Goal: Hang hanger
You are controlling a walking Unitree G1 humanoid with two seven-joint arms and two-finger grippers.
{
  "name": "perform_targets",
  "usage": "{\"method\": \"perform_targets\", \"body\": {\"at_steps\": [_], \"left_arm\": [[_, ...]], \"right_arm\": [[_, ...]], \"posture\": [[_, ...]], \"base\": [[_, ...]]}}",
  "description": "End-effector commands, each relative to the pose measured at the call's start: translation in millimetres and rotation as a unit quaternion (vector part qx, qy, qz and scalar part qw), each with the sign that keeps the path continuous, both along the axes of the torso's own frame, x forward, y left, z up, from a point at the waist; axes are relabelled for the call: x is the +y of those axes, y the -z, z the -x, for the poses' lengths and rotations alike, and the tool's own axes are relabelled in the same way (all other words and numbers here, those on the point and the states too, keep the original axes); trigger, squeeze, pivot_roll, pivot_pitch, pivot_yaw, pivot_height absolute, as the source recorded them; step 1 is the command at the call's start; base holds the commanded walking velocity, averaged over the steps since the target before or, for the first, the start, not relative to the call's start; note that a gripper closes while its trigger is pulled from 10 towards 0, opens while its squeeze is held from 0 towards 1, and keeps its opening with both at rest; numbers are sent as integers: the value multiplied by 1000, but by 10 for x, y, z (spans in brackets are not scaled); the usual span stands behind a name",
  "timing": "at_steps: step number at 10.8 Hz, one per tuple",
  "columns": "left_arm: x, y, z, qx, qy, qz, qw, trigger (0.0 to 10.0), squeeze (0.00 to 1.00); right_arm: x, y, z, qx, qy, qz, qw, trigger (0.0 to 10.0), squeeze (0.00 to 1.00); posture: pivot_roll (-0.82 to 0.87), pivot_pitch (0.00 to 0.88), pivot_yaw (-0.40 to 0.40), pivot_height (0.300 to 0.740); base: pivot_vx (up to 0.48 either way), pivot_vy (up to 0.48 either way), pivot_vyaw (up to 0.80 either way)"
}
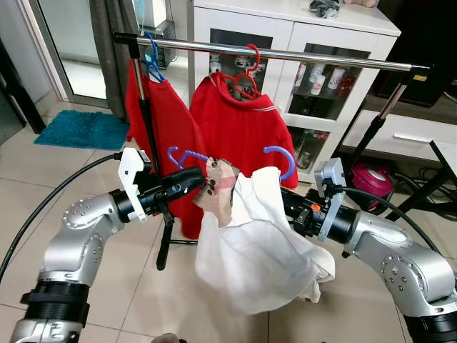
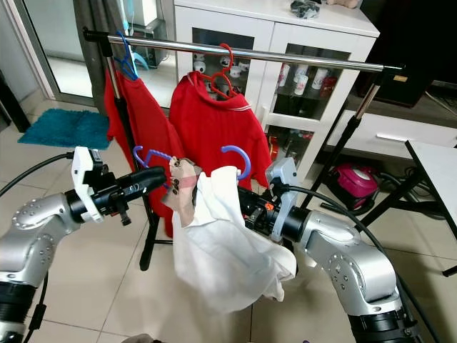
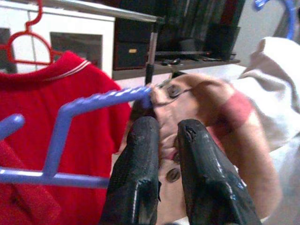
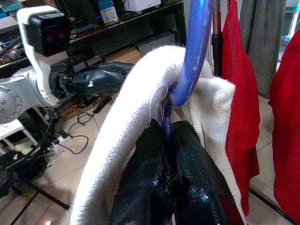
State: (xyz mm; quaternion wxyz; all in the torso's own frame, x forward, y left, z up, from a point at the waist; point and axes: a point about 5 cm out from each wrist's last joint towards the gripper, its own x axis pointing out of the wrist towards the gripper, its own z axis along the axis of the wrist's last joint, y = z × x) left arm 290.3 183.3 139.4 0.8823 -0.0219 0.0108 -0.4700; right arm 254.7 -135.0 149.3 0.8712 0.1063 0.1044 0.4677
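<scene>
The blue hanger (image 1: pixel 214 158) sits in the air between the two arms, below and in front of the rail (image 1: pixel 285 56), with a white garment (image 1: pixel 257 250) draped over it and hanging down toward the tiled floor (image 1: pixel 93 171). The hanger's hook (image 1: pixel 280 158) curves up at the robot's right side of the cloth, while its ridged arm pokes out bare on the left side.

The left end effector (image 1: pixel 202 180) reaches in from the left at the garment's patterned pink-and-tan collar patch (image 3: pixel 211 112). In the left wrist view its two fingers (image 3: pixel 140 159) sit close together, pressed against that cloth just beneath the hanger's arm, with a small gap between them.

The right end effector (image 4: pixel 166 140) comes in from the right, behind the white cloth. In the right wrist view its fingers are clamped tight around the thin blue hanger stem, with the cloth bunched over them.

On the rail above hang two red shirts: one on a blue hanger near the rail's left end (image 1: pixel 150 107), one on a red hanger nearer the middle (image 1: pixel 243 121). Behind the rail stands a white cabinet (image 1: pixel 285 28) with glass doors, and a teal mat (image 1: pixel 82 128) lies on the floor to the left
</scene>
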Motion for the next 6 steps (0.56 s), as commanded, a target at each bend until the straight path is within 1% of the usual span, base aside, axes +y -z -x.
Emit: {"method": "perform_targets", "body": {"at_steps": [1, 2, 3, 4, 5, 6], "left_arm": [[-11, -49, -45, -13, -5, -5, 1000, 10000, 0], [-1, -46, -83, -13, -14, -11, 1000, 10000, 1000], [-1, -42, -99, -16, -20, -17, 1000, 10000, 1000], [-20, -22, -108, -13, -16, -18, 1000, 10000, 157], [-54, -10, -106, -8, -1, -16, 1000, 10000, 0], [-95, -3, -113, 0, 14, -11, 1000, 10000, 0]], "right_arm": [[-22, -106, -20, -23, -2, 1, 1000, 10000, 0], [-21, -108, -17, -24, -2, 1, 1000, 10000, 0], [-24, -107, -12, -24, -2, 1, 1000, 10000, 0], [-25, -105, -6, -24, -2, 1, 1000, 10000, 0], [-24, -105, -4, -24, -2, 0, 1000, 10000, 0], [-24, -106, -8, -24, -3, 0, 1000, 10000, 0]], "posture": [[-80, 0, -50, 740], [-82, 0, -47, 740], [-85, 0, -44, 740], [-85, 0, -44, 740], [-85, 0, -44, 740], [-84, 0, -43, 740]], "base": [[0, 0, 0], [0, 0, 0], [0, 0, 0], [0, 0, 0], [0, 0, 0], [0, 0, 0]]}}
